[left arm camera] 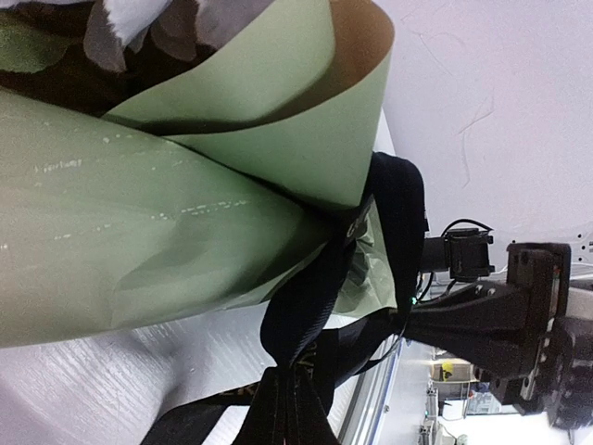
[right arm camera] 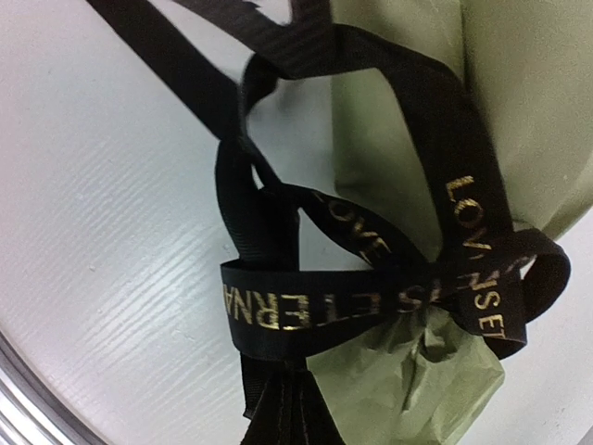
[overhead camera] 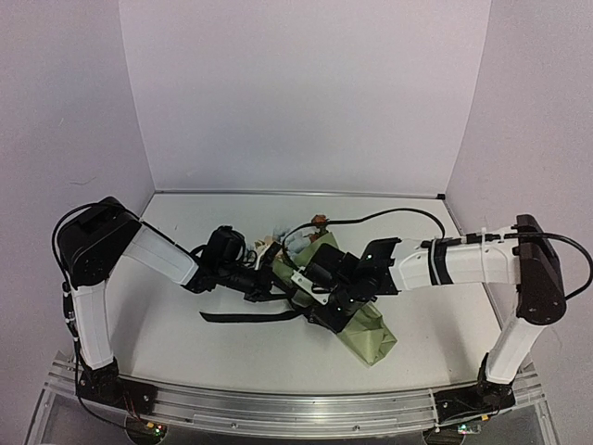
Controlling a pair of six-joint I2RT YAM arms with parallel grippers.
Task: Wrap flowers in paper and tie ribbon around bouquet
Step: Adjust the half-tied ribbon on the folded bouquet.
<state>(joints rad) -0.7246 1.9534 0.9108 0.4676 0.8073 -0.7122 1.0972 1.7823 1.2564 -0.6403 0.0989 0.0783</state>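
Right wrist view: right gripper and left gripper both pinch the ribbon, looped loosely round the narrow end of the bouquet; I reckon uneven pulling slips it off.

White table, pale lilac walls, aluminium rail along near edge.

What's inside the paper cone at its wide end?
Pale blue and cream flowers poke out of the paper. Their stems are hidden inside it.
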